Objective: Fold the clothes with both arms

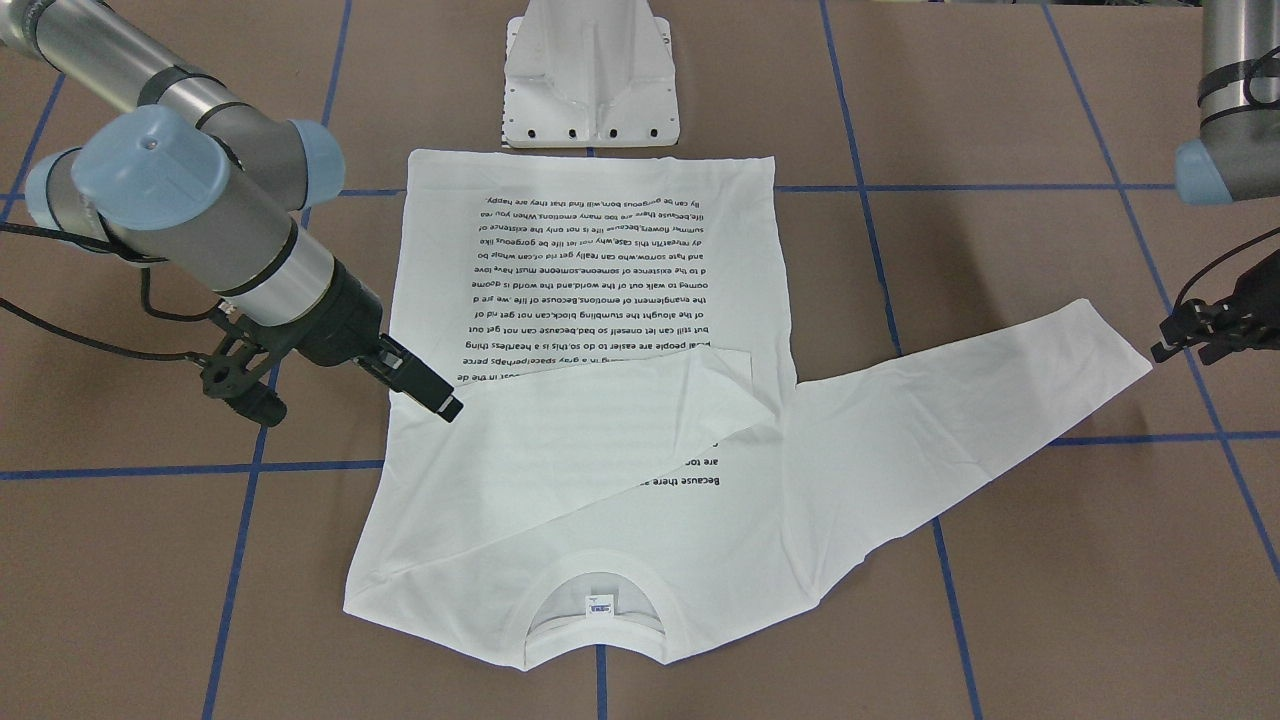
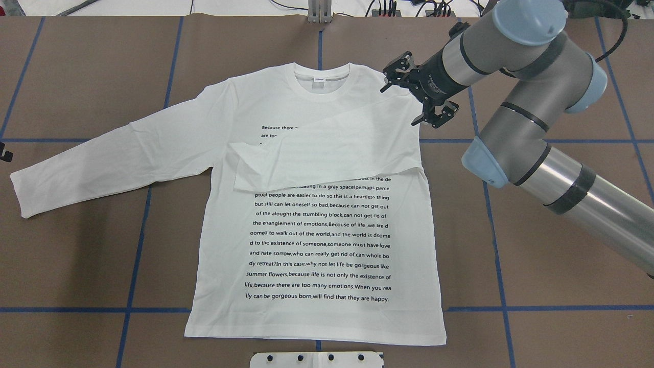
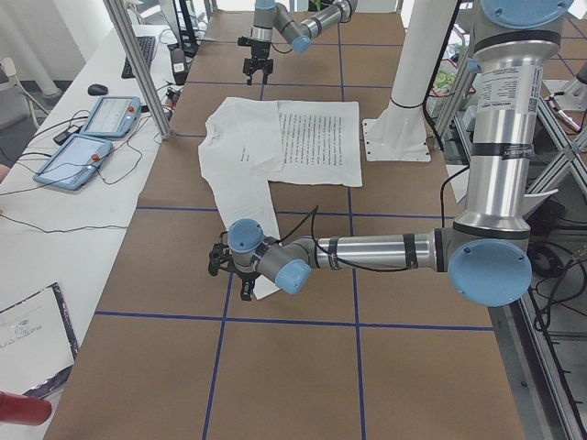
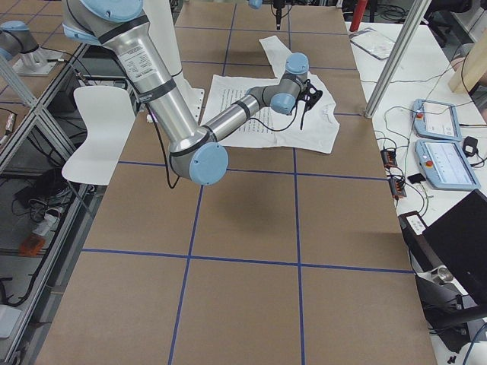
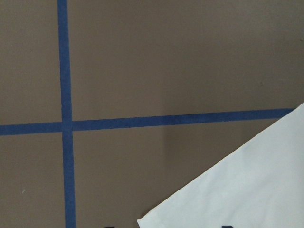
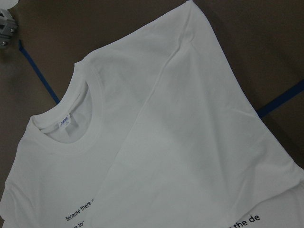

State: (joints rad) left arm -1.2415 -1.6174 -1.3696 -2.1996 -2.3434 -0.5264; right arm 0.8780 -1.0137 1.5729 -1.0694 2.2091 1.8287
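The white long-sleeved T-shirt (image 2: 317,245) lies flat on the brown table with its printed text up and its collar (image 2: 322,76) on the far side. One sleeve (image 2: 332,153) is folded across the chest. The other sleeve (image 2: 102,158) stretches out flat to the robot's left. My right gripper (image 2: 409,99) hovers over the shirt's shoulder on the folded side, open and empty; it also shows in the front view (image 1: 435,395). My left gripper (image 1: 1175,340) sits just beyond the outstretched cuff (image 5: 256,190), open and empty.
The white metal pedestal (image 1: 590,80) stands just past the shirt's hem. Blue tape lines (image 2: 138,245) grid the table. Two tablets (image 3: 101,115) lie on a side bench beyond the table's far edge, with aluminium frame posts beside them.
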